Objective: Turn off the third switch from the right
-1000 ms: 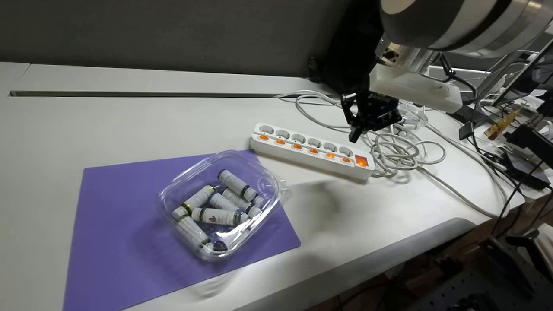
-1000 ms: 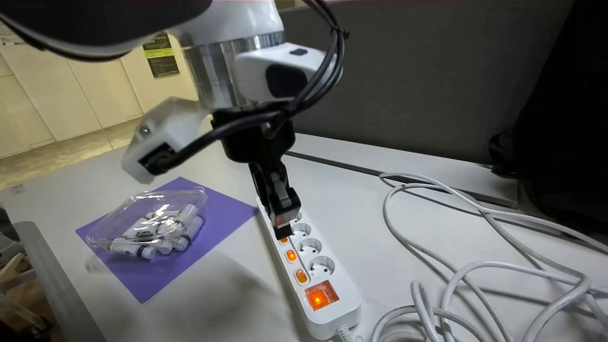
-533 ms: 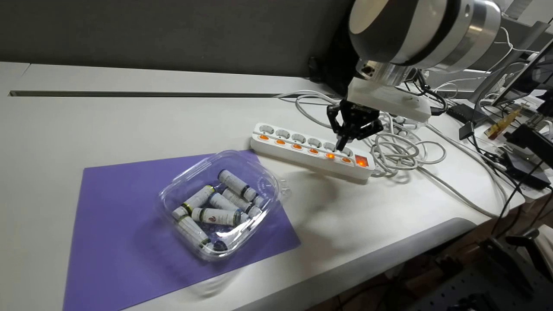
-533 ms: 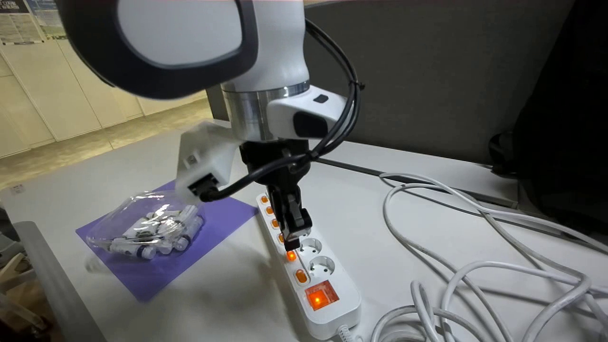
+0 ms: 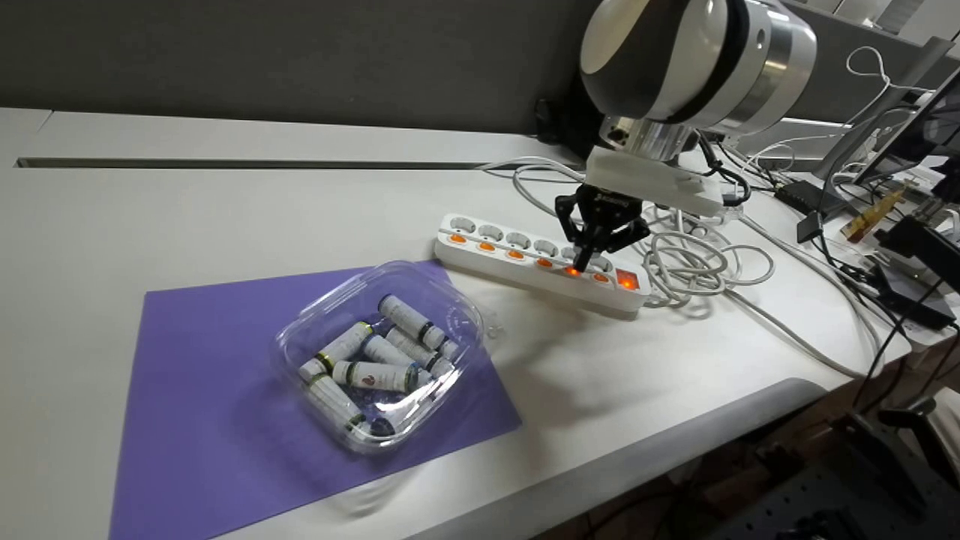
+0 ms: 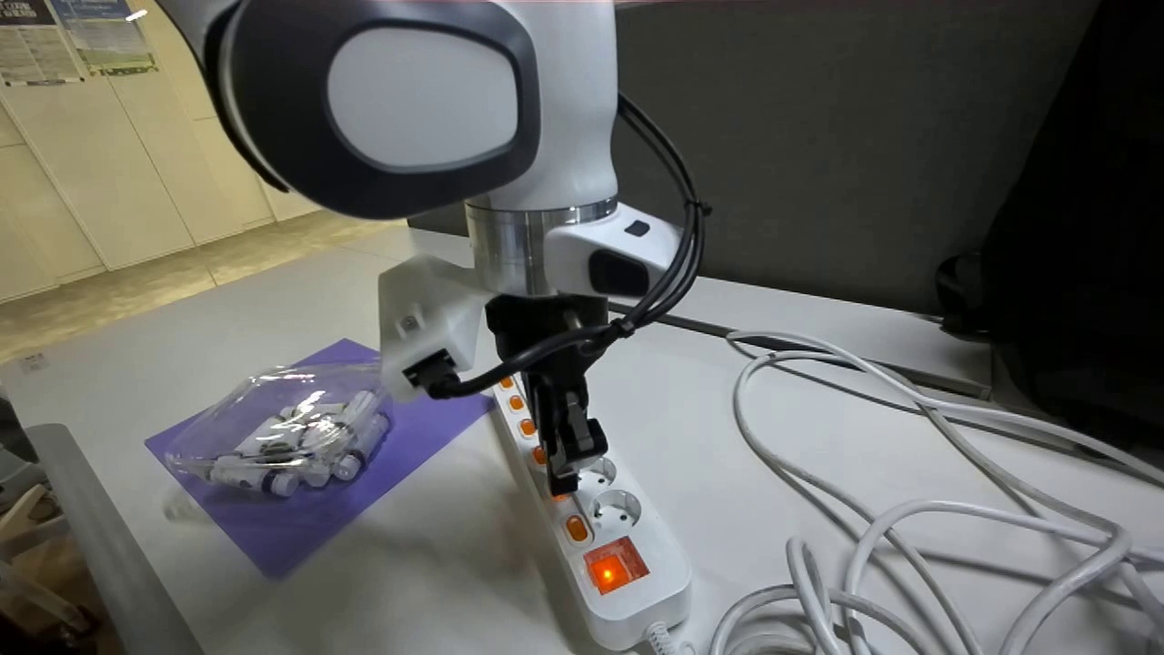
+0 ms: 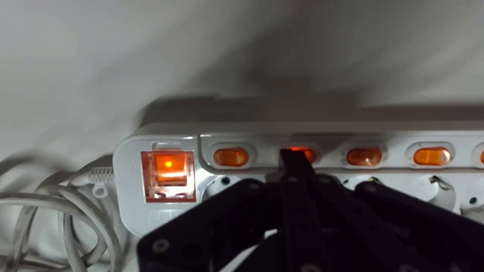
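The long white power strip (image 5: pixel 517 271) lies on the table with a row of orange switches and a large lit red switch (image 5: pixel 627 280) at its cord end. The third switch from the right, counting the large one, glows orange-red (image 5: pixel 571 271); it also shows in the wrist view (image 7: pixel 311 155). My gripper (image 5: pixel 581 264) is shut and empty, pointing down, with its fingertips (image 7: pixel 293 156) over this switch, covering part of it. I cannot tell whether they touch it. In an exterior view the gripper (image 6: pixel 564 482) hides most of the switch.
Unlit orange switches sit on either side (image 7: pixel 231 156) (image 7: pixel 364 156). White cables (image 5: pixel 690 259) lie coiled by the strip's cord end. A clear plastic box (image 5: pixel 382 360) of small bottles rests on a purple mat (image 5: pixel 195 360). A grey partition (image 5: pixel 300 67) stands behind.
In both exterior views my gripper has come down over the strip, from above the cables' side to the glowing switch. The switch is now partly covered and still glows.
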Robot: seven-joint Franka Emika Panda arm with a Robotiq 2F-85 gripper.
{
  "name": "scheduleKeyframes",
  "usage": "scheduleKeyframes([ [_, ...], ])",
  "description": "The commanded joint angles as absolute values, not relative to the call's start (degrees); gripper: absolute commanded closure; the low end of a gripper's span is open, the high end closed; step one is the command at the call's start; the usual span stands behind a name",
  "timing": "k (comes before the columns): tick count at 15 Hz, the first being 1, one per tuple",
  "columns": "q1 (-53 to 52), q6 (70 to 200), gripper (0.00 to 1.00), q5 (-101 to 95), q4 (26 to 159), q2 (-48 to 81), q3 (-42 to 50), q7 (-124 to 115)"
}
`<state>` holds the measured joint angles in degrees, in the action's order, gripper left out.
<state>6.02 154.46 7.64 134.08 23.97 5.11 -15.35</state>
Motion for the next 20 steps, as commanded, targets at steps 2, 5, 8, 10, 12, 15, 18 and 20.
scheduleKeyframes([
  [2,5.2,153.1,1.00,8.1,134.2,23.4,5.9,-15.1],
  [5,4.8,153.0,1.00,7.8,134.0,23.9,6.2,-15.6],
  [8,4.3,152.9,1.00,7.5,133.5,25.2,6.6,-16.3],
  [10,3.7,154.3,1.00,7.2,133.7,26.1,7.1,-16.9],
  [12,3.0,156.4,1.00,7.1,134.2,26.9,7.6,-17.5],
  [15,1.5,161.2,1.00,6.7,135.4,28.4,8.5,-18.5],
  [18,-0.7,170.2,1.00,6.8,137.1,30.6,10.2,-20.8],
  [20,-4.2,176.1,1.00,5.9,137.8,33.3,13.5,-23.1],
])
